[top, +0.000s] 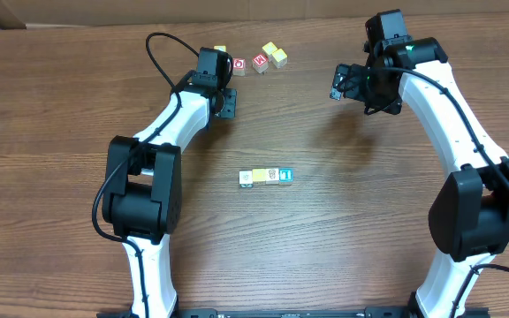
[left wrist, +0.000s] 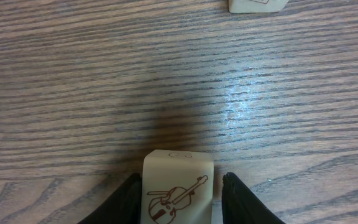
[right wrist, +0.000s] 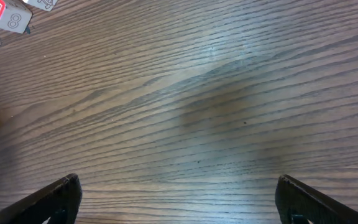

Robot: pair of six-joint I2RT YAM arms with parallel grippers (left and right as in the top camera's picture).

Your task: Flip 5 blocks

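Straddling the violin block [left wrist: 178, 171], the left claw [left wrist: 180, 190] has its jaws drawn in to about the block's width. The finger [left wrist: 126, 202] on the view's left looks to touch the block's side. A thin dark line shows at the other finger, shadow or gap, so I cannot tell whether the grip is made. The block sits on the table [left wrist: 166, 74], violin face toward the wrist camera. Another block [left wrist: 257, 5] lies well beyond it, far and to the right. Overhead, the left arm [top: 179, 119] reaches to the far side, left of centre, beside two red cubes [top: 239, 66] and the yellow blocks [top: 277, 57]. A short row of blocks [top: 266, 177] lies mid-table, nearer. The right claw [right wrist: 178, 186] hangs wide open and empty over the table at far right. Judgement: this is the pick for a flip. Seat both pads flat and centred on opposite faces, since a small smooth cube may twist out. Lift it clear before turning the wrist. Set it down with a new face up, apart from the red cubes.
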